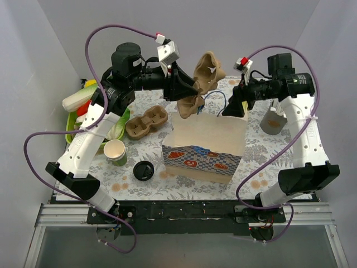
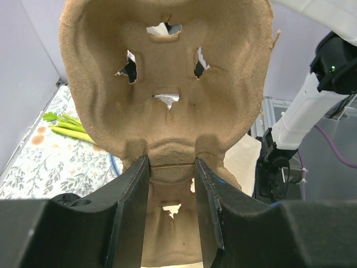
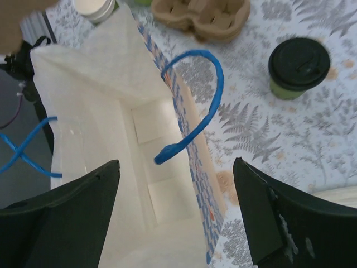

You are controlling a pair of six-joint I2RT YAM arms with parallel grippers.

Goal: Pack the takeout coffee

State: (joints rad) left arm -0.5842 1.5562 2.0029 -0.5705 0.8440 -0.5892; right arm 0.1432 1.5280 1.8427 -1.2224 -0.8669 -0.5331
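My left gripper pinches a cup carrier in the air. My right gripper is spread wide over the paper bag. The takeout coffee stands on the table beside the bag.

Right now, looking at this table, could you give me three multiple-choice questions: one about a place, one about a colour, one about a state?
1. Where is the lidded coffee cup compared with the paper bag? A inside it; B on the table beside it; C hanging above it.
2. What colour are the bag handles? A red; B black; C blue.
3. What is the left end effector doing? A clamping a pulp cup carrier; B hanging empty; C pressing a lid.
Answers: B, the cup stands on the table outside the bag; C, both loops are blue; A, the carrier sits pinched between its jaws.
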